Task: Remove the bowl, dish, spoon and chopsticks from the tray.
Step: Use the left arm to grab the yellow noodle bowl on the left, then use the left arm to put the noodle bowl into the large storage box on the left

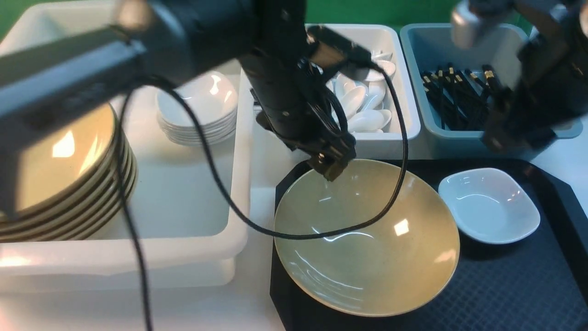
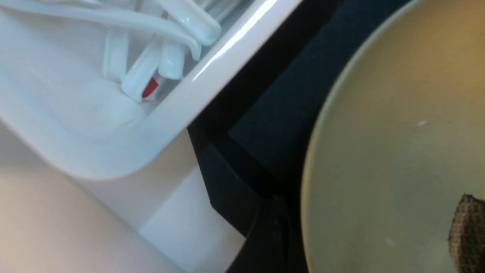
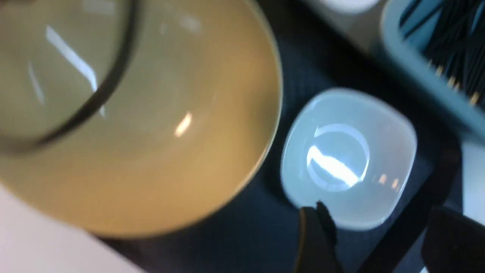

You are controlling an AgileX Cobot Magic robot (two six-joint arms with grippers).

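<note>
Bowl: the bowl is sitting on the near-left part of the tray, wide, shallow and round. It is gleaming mustard-tan inside, with a darker line around the edge.
Dish: the dish is lying just beside the bowl on its right. It is small, glossy white and rounded-square.
Tray: it is showing a black, diamond-textured plastic floor under a raised rim; no spoon or chopsticks are showing on it.
Left gripper: the left gripper is hanging over the bowl's far rim, probably lining up to pinch that thin edge. Only one woven-looking pad is showing, but it is standing wide open.
Right gripper: the right gripper is hovering above the dish's edge with its dark fingers spread apart and gripping nothing.
Sorting tubs: beyond the tray, a white tub is holding a heap of white spoons. A blue-grey tub is holding gold-banded black chopsticks.
Large tub: the large white tub on the left is keeping the stacked tan bowls and stacked white dishes by kind.
</note>
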